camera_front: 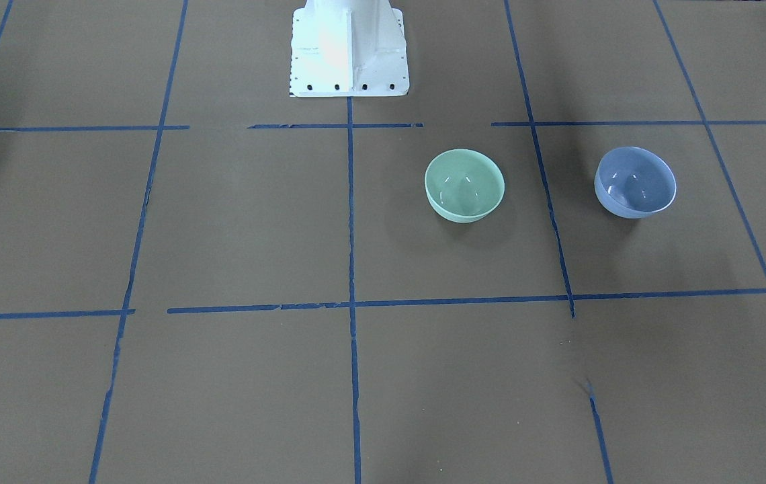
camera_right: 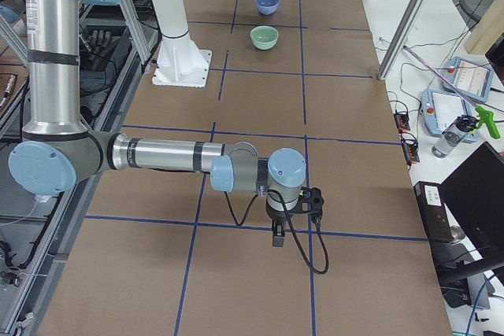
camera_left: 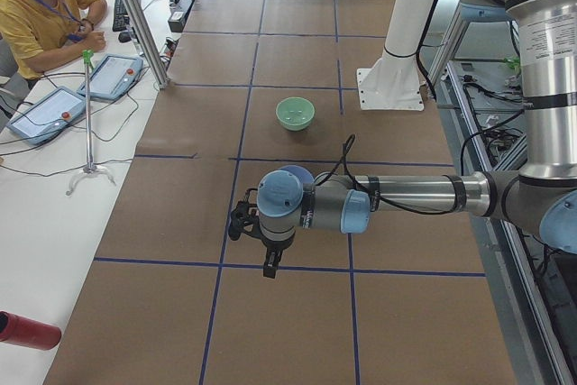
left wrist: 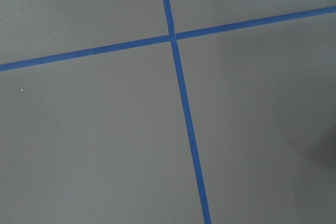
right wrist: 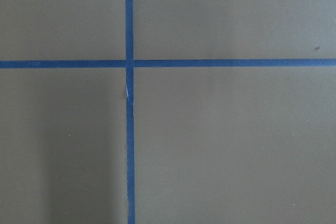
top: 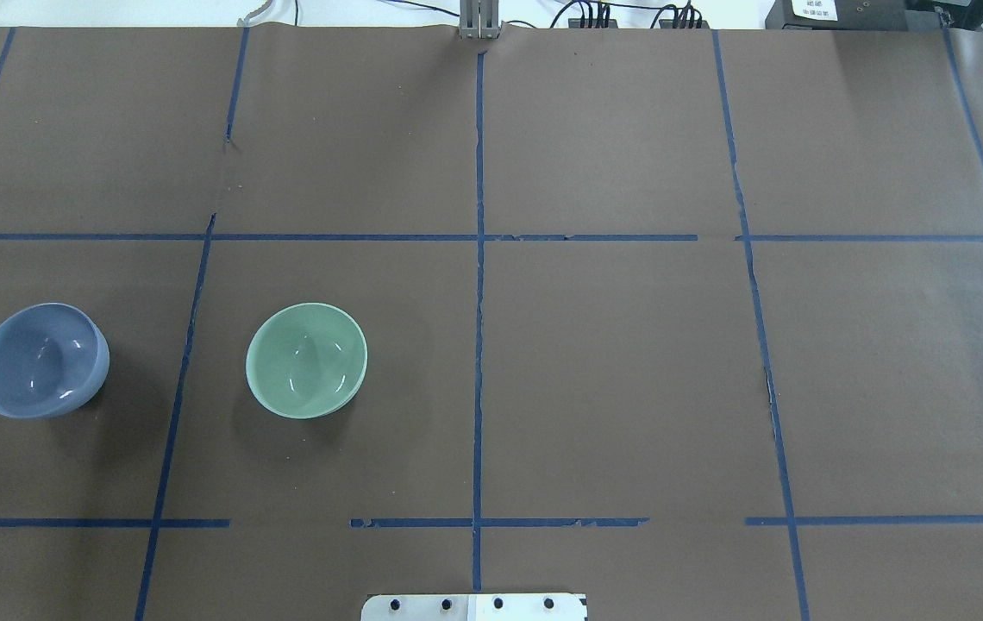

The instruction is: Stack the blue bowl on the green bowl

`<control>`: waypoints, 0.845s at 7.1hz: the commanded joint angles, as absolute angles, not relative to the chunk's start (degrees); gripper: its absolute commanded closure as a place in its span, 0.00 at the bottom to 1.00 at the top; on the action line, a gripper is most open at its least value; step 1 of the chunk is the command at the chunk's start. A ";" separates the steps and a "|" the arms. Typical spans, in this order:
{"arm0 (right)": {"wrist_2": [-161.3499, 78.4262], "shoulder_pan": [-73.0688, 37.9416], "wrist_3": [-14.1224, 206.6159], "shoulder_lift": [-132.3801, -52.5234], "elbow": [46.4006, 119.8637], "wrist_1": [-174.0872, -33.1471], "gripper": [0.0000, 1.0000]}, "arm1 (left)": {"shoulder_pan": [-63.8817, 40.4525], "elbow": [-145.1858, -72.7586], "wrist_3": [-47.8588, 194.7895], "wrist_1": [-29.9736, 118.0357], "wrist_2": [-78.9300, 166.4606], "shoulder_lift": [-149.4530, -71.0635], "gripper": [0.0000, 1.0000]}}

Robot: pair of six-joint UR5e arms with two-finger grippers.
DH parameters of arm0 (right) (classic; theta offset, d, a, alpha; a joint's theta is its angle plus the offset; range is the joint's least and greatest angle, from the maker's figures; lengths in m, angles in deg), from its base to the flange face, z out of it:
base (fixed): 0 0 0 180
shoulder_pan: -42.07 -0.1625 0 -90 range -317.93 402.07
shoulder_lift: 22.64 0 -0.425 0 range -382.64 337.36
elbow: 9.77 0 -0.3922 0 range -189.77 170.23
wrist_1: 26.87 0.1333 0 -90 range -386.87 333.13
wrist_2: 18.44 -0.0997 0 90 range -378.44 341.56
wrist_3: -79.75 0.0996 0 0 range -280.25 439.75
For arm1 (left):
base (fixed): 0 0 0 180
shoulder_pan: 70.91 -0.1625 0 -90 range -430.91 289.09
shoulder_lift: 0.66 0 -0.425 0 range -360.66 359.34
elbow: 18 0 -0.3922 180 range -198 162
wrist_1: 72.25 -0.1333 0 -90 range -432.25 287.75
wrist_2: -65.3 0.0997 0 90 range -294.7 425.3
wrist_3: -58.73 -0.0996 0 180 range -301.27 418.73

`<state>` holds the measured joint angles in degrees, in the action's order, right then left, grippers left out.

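The blue bowl (top: 40,360) stands upright and empty on the brown table, far on my left side; it also shows in the front view (camera_front: 635,181). The green bowl (top: 307,360) stands upright and empty to its right, apart from it, and shows in the front view (camera_front: 464,185). My left gripper (camera_left: 269,266) shows only in the left side view, pointing down above the table, away from both bowls. My right gripper (camera_right: 277,240) shows only in the right side view, far from the bowls. I cannot tell whether either is open or shut.
The table (top: 629,371) is covered in brown paper with a grid of blue tape lines. The robot's white base (camera_front: 348,50) stands at the table's robot side. An operator (camera_left: 41,11) sits at a side desk with tablets. Both wrist views show only paper and tape.
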<state>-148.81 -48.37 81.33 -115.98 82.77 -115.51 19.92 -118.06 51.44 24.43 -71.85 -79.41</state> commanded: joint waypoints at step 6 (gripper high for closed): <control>-148.78 -48.37 81.33 -115.98 82.77 -115.55 0.00 | 14.65 -120.03 61.44 25.30 -71.73 -81.87 0.00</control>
